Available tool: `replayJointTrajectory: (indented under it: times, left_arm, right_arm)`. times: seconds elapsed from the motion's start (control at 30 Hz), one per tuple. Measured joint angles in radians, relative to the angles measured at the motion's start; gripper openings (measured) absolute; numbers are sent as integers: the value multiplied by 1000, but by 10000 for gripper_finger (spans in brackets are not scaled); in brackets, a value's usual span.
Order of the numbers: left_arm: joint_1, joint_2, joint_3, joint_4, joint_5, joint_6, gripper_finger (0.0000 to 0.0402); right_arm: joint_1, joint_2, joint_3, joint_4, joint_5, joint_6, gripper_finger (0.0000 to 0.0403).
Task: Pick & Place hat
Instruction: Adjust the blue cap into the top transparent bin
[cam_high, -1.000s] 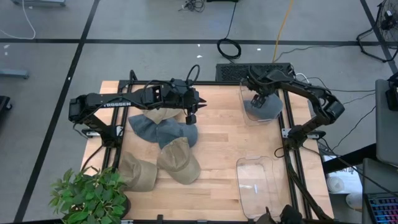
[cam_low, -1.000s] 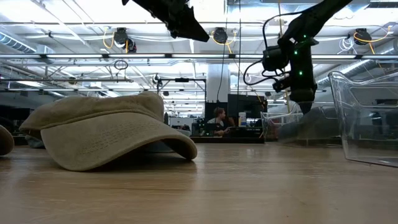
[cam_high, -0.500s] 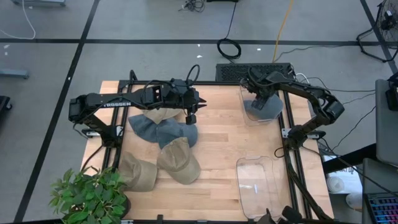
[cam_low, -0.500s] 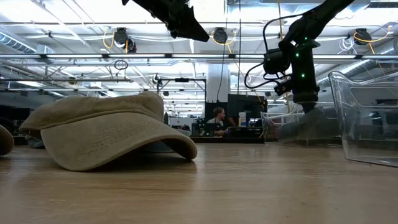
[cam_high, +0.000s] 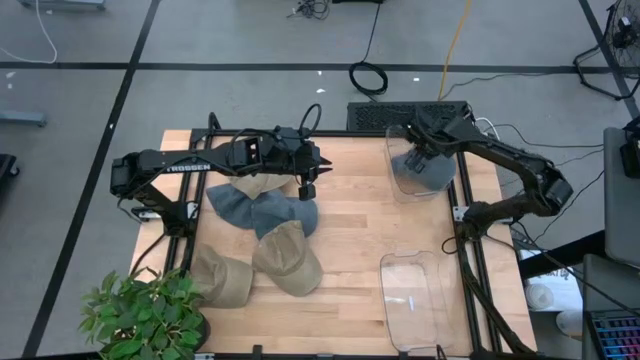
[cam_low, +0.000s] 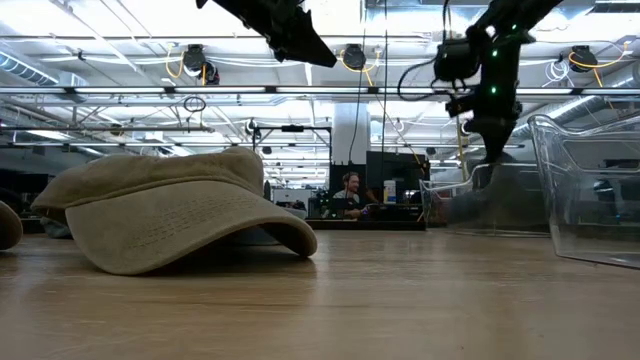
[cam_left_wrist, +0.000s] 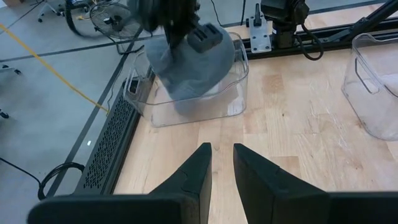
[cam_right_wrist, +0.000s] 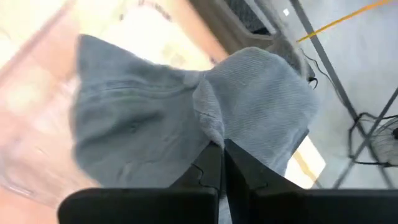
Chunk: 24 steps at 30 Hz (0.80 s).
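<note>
A light wooden table (cam_high: 350, 215) stands on a grey concrete floor marked with dark lines, a potted plant (cam_high: 140, 318) at its near left corner and a black coiled cable (cam_high: 367, 77) on the floor beyond the far edge. In the low view the room behind is an open workshop with ceiling lights, and a person sits at a desk far back.

At the far right of the table sits a clear plastic bin (cam_high: 400, 190) with a grey cap (cam_high: 425, 172) inside it. The right gripper (cam_high: 418, 155) is over that bin, and its wrist view shows the two dark fingers (cam_right_wrist: 209, 163) nearly closed, pinching a fold of the cap's grey fabric (the crown bunches up just ahead of the tips). A second clear bin (cam_high: 412, 298) stands near the front right edge, well apart from the first.

On the left half of the table lie more caps in a loose cluster: a blue-grey cap (cam_high: 232, 203), another blue-grey cap (cam_high: 285, 214) just beside it, a tan cap (cam_high: 288, 262) and an olive cap (cam_high: 222, 278) nearer the front. The left gripper (cam_high: 308, 187) hangs above the far end of this cluster, its fingers (cam_left_wrist: 191, 171) set a narrow gap apart and holding nothing.
</note>
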Motion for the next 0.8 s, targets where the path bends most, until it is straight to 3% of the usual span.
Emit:
replayJointTrajectory:
  times: [0.13,0.27,0.5,0.8]
  left_arm:
    - [0,0,0,0,0,0,76]
    - [0,0,0,0,0,0,76]
    - [6,0,0,0,0,1,76]
    - [41,-1,0,-17,0,-4,76]
  right_arm:
    - [34,-56,0,22,-8,119,0]
    - [63,-104,-12,105,-99,223,0]
    - [109,-212,-180,366,-97,372,0]
    - [188,-392,-419,661,166,510,0]
